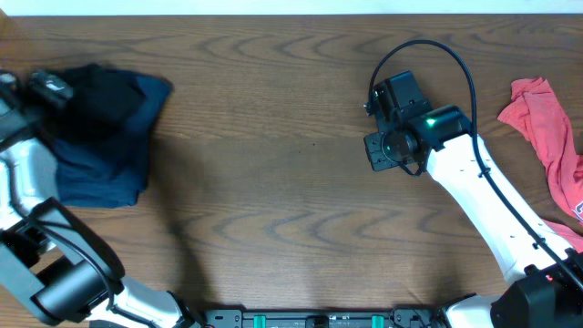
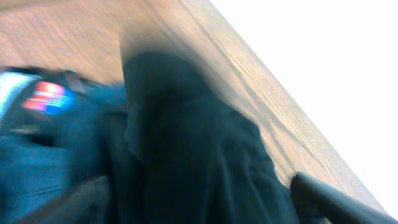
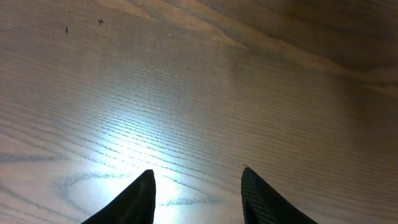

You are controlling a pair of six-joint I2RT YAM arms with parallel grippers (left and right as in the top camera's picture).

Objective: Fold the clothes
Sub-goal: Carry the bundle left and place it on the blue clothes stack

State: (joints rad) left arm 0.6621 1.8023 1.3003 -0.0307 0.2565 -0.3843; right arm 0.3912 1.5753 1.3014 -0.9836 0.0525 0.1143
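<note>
A dark blue garment [image 1: 109,146] lies bunched at the table's far left, with a black fold on top. In the left wrist view the garment [image 2: 186,143] fills the lower left of the frame and shows a red and white label [image 2: 46,96]. My left gripper [image 1: 46,88] is at the garment's far left edge; in its own view its jaws [image 2: 196,202] are spread wide with cloth lying between them. A red garment [image 1: 556,137] lies crumpled at the right edge. My right gripper [image 1: 387,150] is open and empty over bare wood [image 3: 196,183], well away from both garments.
The wooden table [image 1: 273,182] lies between the two garments. The table's far edge [image 2: 292,106] runs close behind the blue garment. The right arm's cable [image 1: 455,64] loops above its wrist.
</note>
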